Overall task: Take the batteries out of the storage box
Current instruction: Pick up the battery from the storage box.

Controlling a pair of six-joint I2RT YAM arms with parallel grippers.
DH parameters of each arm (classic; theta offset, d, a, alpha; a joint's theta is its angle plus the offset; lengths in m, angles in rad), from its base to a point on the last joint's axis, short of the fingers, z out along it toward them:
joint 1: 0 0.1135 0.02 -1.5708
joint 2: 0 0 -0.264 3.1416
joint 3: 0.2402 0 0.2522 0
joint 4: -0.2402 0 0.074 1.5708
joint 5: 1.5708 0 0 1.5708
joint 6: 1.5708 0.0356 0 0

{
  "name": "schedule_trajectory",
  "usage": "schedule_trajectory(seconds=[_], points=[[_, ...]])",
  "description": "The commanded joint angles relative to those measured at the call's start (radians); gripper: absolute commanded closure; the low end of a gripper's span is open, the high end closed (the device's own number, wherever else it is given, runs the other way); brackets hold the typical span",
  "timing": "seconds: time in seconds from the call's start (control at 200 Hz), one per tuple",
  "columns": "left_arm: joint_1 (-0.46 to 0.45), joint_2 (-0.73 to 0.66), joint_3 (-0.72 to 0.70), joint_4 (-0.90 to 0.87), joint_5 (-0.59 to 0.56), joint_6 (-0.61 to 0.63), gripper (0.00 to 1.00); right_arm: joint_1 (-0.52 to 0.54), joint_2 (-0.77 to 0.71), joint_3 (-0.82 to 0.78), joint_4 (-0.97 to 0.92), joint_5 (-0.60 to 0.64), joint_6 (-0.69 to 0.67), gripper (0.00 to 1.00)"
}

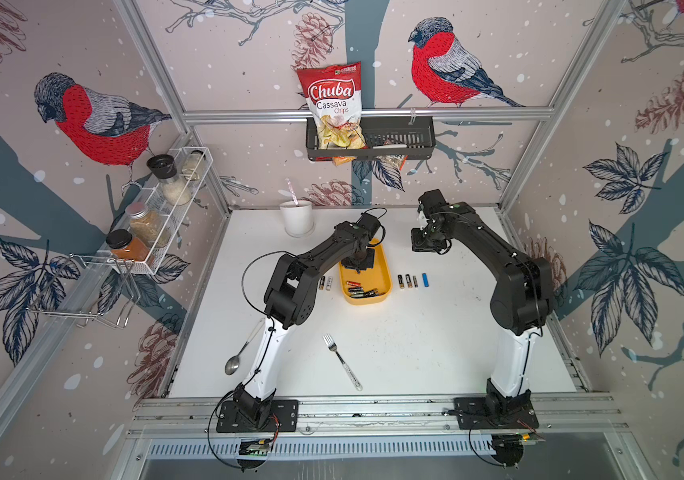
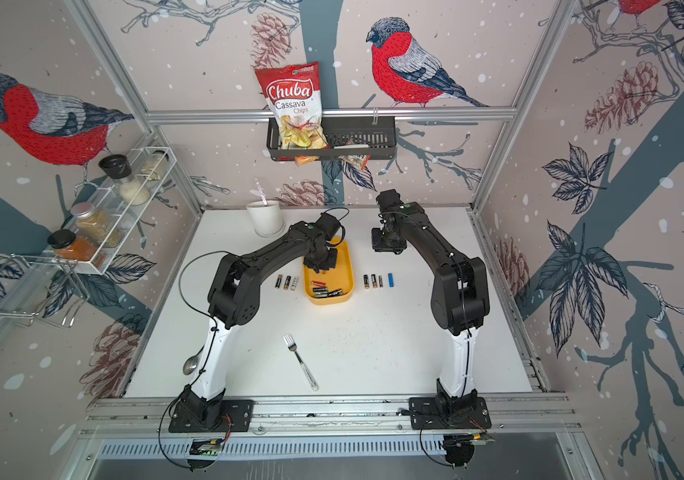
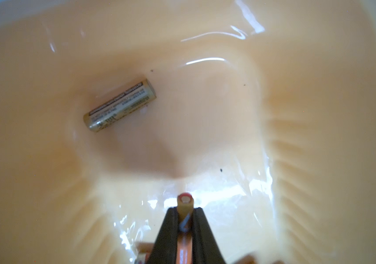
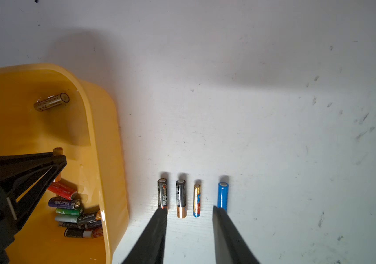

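Yellow storage box (image 4: 111, 141); left gripper (image 3: 185, 209) pinches battery (image 3: 184, 200) mid-box; right gripper (image 4: 190, 210) parted

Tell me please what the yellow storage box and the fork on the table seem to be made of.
The storage box looks like glossy moulded plastic: smooth rounded walls with bright highlights in the wrist views. The fork looks like metal at its shiny grey tines; its patterned handle may be another material, too small to tell.
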State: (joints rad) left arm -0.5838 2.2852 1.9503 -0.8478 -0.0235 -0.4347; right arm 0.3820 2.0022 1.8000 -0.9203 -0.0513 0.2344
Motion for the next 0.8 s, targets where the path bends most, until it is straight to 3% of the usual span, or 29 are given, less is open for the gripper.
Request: schedule_trajectory(seconds=[0.0, 0.36, 0.795], points=[[0.019, -0.038, -0.020, 0.021, 0.031, -0.002, 0.84, 0.008, 0.010, 0.019, -0.001, -0.003, -0.005, 0.60], [0.110, -0.212, -0.158, 0.077, 0.069, 0.000, 0.84, 0.041, 0.058, 0.097, -0.027, 0.000, -0.002, 0.60], [0.253, -0.385, -0.377, 0.104, 0.034, 0.051, 0.84, 0.062, 0.078, 0.120, -0.041, 0.008, 0.001, 0.60]])
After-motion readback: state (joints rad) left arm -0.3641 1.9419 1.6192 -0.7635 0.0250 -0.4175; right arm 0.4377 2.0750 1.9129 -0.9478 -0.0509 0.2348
